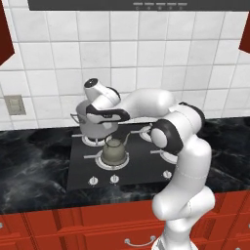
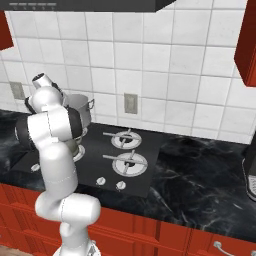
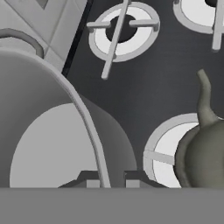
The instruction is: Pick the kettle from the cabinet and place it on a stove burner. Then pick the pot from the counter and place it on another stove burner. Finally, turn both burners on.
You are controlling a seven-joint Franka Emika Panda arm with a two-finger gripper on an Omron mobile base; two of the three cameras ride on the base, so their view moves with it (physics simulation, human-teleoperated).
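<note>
No writing is legible anywhere. Red drawers with silver handles [image 1: 139, 240] front the black white-veined marble counter [image 1: 34, 166]. On the black cooktop's [image 1: 80, 168] front-left burner sits the squat grey-green kettle [image 1: 114, 151]. Behind it, the two-finger gripper [image 3: 107, 178] pinches the wide grey metal pot's [image 1: 93, 124] rim, over the rear-left burner. White wall tiles [image 1: 127, 53] rise beyond.

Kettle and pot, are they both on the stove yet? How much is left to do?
The kettle already sits on a front burner. The gripper is shut on the rim of the pot, over the back burner behind the kettle; whether the pot rests on it yet is unclear. Left: let go of the pot, then turn the white knobs for both burners.
</note>
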